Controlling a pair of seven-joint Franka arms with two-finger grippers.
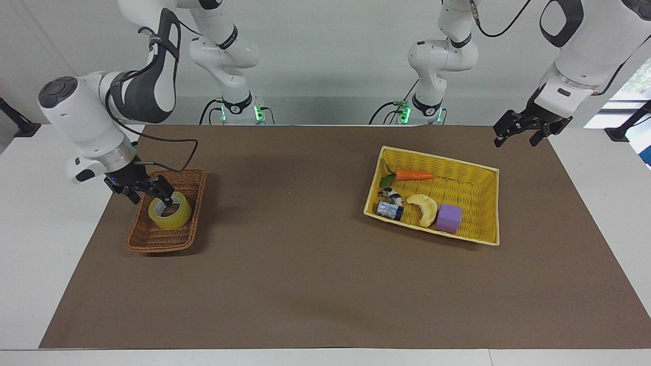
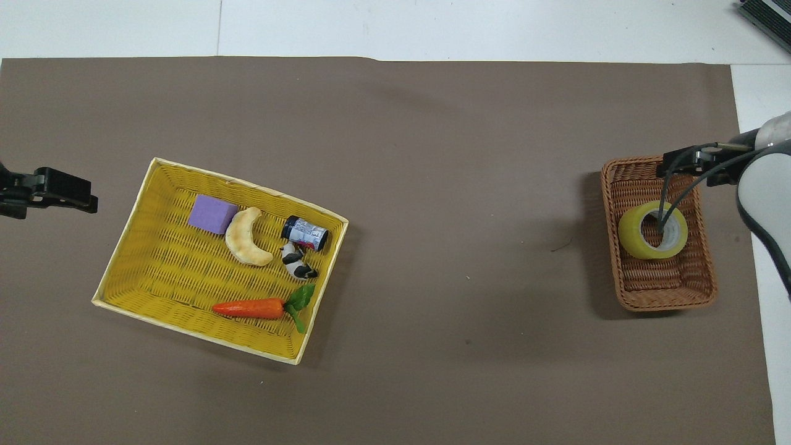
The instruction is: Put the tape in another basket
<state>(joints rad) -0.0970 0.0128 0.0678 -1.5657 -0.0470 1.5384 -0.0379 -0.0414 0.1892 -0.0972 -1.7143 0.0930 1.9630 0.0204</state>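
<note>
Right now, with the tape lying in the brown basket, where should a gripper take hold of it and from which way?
Grip the tape across its ring wall, one finger in the open core and one outside, coming down from above. It lies flat in the basket with the hole facing up, and the wicker walls would likely block a sideways approach.

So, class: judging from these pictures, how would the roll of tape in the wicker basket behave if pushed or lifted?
The tape lies flat in the basket, so a push would probably slide it. On edge, its ring shape would likely roll. Its open core offers a rigid-looking wall to pinch.

Yellow tape [image 1: 170,214] ring lies flat in brown wicker basket [image 1: 152,241], right arm's end.
</note>
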